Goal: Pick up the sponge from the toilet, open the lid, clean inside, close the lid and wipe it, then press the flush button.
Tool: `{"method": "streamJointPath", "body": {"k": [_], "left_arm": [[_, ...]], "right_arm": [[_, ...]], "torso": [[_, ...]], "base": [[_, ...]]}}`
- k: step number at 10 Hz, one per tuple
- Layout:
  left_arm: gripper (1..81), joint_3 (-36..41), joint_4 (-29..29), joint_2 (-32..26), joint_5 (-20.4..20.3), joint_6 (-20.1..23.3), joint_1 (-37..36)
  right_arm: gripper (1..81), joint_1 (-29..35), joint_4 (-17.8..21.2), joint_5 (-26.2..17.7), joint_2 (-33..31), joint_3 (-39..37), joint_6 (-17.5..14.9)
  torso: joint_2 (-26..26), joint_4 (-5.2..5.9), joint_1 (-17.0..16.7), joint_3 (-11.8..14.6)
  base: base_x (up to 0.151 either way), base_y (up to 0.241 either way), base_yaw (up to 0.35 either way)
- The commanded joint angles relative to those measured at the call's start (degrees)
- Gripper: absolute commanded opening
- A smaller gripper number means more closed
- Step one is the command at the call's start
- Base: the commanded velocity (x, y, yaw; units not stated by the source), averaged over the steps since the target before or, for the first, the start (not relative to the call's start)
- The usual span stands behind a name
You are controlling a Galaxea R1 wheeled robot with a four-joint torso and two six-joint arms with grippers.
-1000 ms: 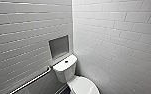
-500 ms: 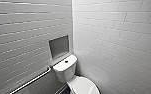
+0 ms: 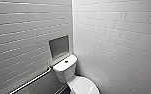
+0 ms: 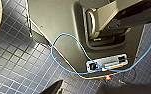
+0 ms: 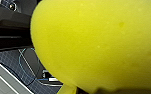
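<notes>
The robot's base shell (image 4: 56, 22) is smooth dark grey metal. A thin blue cable (image 4: 52, 50) loops across it, past a pale connector panel (image 4: 107, 63) and 1 small orange light (image 4: 107, 78).

No text, label, brand, number or sign can be read: nothing legible on the toilet (image 3: 65, 69), the sponge (image 5: 98, 42), the tiled walls (image 3: 111, 37) beside the toilet, or the robot's port panel (image 4: 107, 63).

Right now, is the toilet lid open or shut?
Shut: the lid lies down flat on the toilet, a whole smooth white oval.
</notes>
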Motion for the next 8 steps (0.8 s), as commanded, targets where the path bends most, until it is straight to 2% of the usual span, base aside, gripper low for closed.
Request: {"method": "streamJointPath", "body": {"k": [1,8], "left_arm": [[81.1,2.6,-0.6,-1.5,3.5,0.1,-1.1],[81.1,10.9,-0.7,-6.1,3.4,-0.1,-1.1]], "right_arm": [[1.0,0.2,-0.4,-2.9,-8.5,16.6,-0.2],[1.0,0.1,-0.7,-2.9,-8.3,16.4,-0.2]], "torso": [[0.0,0.00,0.0,0.0],[0.0,0.00,0.0,0.0]], "base": [[0.000,0.000,0.000],[0.000,0.000,0.000]]}}
